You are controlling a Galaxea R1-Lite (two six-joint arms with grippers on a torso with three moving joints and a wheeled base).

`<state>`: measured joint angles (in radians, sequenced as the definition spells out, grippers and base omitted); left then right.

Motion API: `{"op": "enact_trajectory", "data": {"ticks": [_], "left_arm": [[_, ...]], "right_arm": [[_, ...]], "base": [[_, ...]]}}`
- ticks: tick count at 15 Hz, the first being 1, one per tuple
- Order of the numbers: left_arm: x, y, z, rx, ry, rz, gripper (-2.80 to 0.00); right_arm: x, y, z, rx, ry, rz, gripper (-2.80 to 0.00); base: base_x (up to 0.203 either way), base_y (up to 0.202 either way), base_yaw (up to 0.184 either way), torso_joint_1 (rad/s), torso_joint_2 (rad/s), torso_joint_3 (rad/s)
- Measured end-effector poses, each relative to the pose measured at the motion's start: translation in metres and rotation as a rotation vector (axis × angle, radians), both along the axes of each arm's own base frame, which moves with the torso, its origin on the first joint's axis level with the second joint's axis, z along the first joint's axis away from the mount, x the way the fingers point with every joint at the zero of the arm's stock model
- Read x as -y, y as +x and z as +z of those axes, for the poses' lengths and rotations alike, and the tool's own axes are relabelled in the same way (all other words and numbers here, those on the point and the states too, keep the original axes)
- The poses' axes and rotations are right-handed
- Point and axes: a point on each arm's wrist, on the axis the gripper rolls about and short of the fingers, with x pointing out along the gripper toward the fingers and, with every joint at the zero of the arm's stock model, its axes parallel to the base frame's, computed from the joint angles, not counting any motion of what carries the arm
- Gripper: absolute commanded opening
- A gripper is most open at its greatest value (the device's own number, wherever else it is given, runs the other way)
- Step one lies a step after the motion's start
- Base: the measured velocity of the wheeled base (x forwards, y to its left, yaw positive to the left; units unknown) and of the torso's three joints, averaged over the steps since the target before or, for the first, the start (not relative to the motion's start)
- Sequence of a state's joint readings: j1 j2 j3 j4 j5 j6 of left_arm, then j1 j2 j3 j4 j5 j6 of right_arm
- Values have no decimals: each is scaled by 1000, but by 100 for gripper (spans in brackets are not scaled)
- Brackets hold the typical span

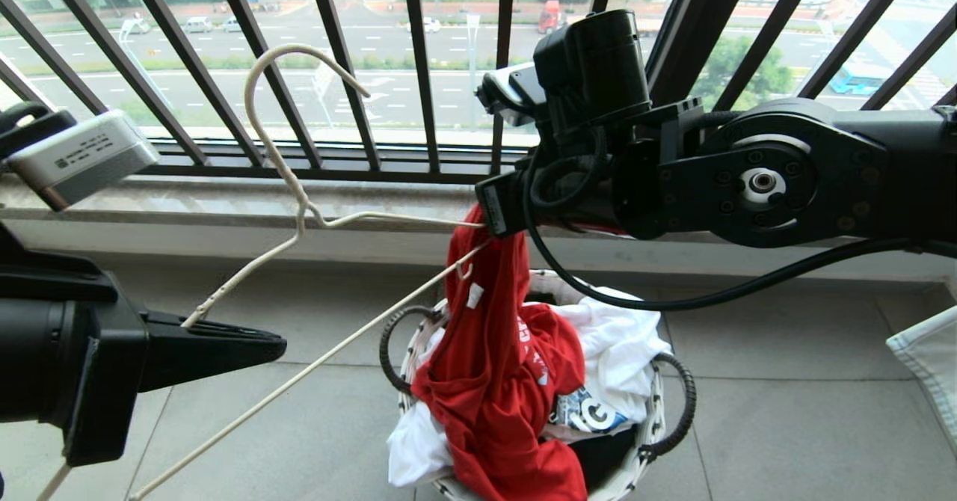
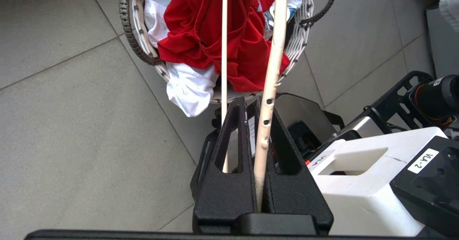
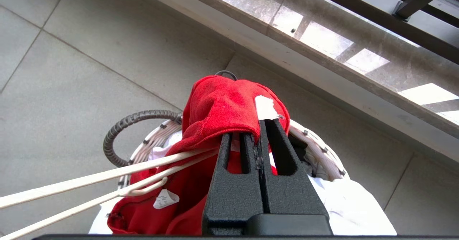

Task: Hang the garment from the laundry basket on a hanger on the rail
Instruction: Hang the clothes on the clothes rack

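Red "COAST" T-shirt (image 1: 497, 381) is hanging from my right tool (image 3: 259, 136), most of it still draped down into the small white woven laundry basket (image 1: 658, 411) on the tiled balcony floor (image 1: 785, 411). In the right wrist view I am seeing the right tool's fingers (image 3: 233, 182) clenched on a bunched fold of the red fabric beside the white neck label (image 3: 266, 107), holding that part up above the basket rim. The right arm is reaching in from the right side of the head view, over the basket.

My left tool (image 1: 280, 345) is sitting low on the left, clenched on the cream-white wire hanger (image 1: 299, 202). In the left wrist view one sloping side of its frame is running up between the fingers (image 2: 226, 182), while the thinner bottom bar is passing behind one finger, seen through its slot. The hanger is lying tilted, its long hook up against the black barred balcony railing (image 1: 419, 75) in the head view, and its far corner is reaching the red shirt, tucked in at the raised fabric just beside the right tool.

A white printed T-shirt (image 1: 620, 359) is lying in the basket under and beside the red one, spilling over the rim. The basket's black looped handles (image 1: 684, 404) are standing out on either side.
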<state>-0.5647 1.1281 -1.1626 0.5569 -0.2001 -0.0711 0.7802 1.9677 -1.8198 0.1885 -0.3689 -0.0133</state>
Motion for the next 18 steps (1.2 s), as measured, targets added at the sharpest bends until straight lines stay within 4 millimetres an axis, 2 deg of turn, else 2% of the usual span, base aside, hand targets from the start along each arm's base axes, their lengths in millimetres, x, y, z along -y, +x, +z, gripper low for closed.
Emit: {"op": "enact_trajectory", "data": {"ticks": [9,18], "left_arm": [[7,12,-15,30,16,36,-280],[10,20,-24,109,36,92,-280]], "right_arm": [[-5,-14,7,10,10,34,-280],[-18,-41,15,6,59,96,-280]], "base": [[0,0,0,0,0,0],[0,0,0,0,0,0]]}}
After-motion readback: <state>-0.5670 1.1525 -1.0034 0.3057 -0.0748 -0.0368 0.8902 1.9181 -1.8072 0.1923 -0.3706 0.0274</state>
